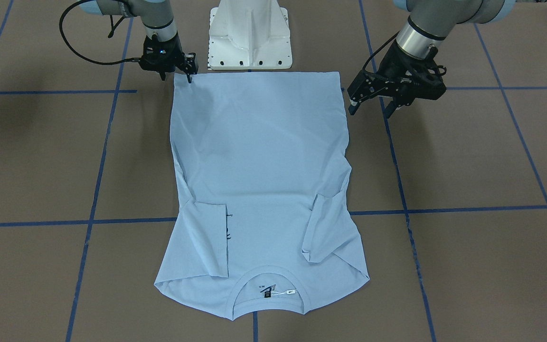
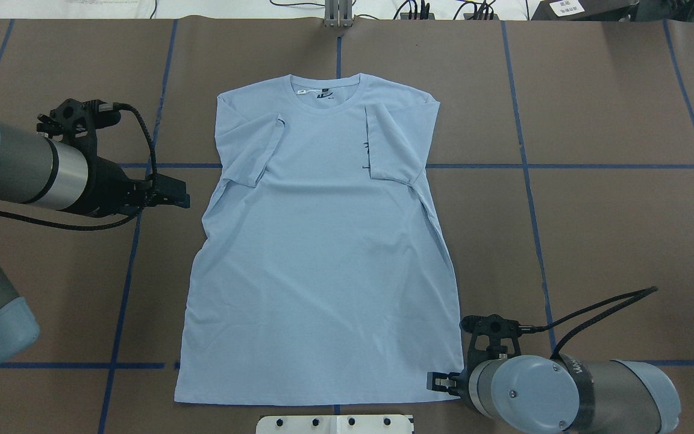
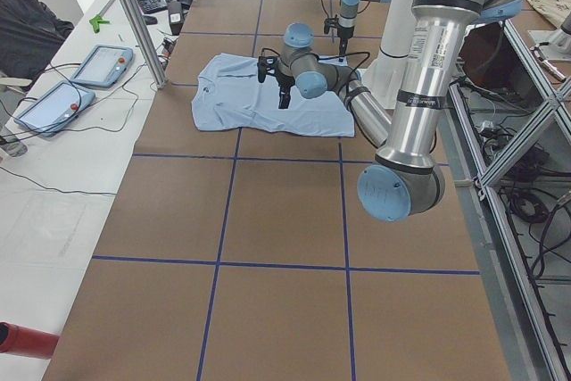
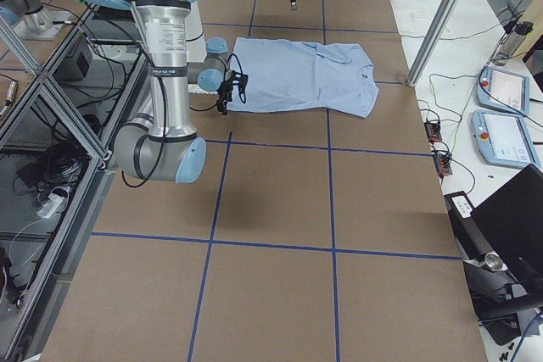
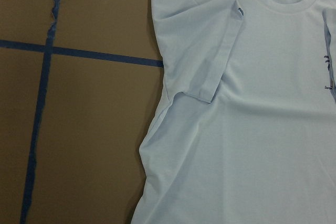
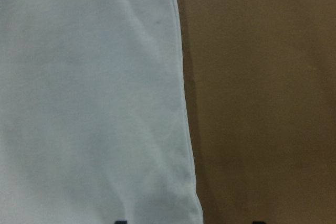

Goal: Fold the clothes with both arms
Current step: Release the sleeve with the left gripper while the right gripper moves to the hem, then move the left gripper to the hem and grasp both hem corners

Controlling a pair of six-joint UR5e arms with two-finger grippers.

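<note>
Nearest the robot, the white base (image 2: 335, 424) sits just off the T-shirt (image 2: 317, 271) hem. The shirt lies flat on the brown worktop (image 2: 594, 229), hem toward the robot and collar (image 2: 326, 90) at the far end.

Right gripper (image 2: 437, 381): down at the hem corner on the robot's right. Jaws parted. In the wrist view its fingertips (image 6: 120, 222) straddle the shirt's side edge, one over cloth and one over bare worktop. Nothing grasped. Cannot tell whether it touches the cloth.

Left gripper (image 2: 179, 198): farther up, over bare worktop near the shirt's left side edge, level with the sleeve bottom. Clear of the cloth, jaws look spread, nothing in them.

Both sleeves are folded inward onto the chest. The right sleeve (image 2: 392, 144) covers part of the dark print (image 2: 366, 150).

Blue tape lines (image 2: 564, 166) grid the worktop. Open brown surface on both flanks and beyond the collar.
</note>
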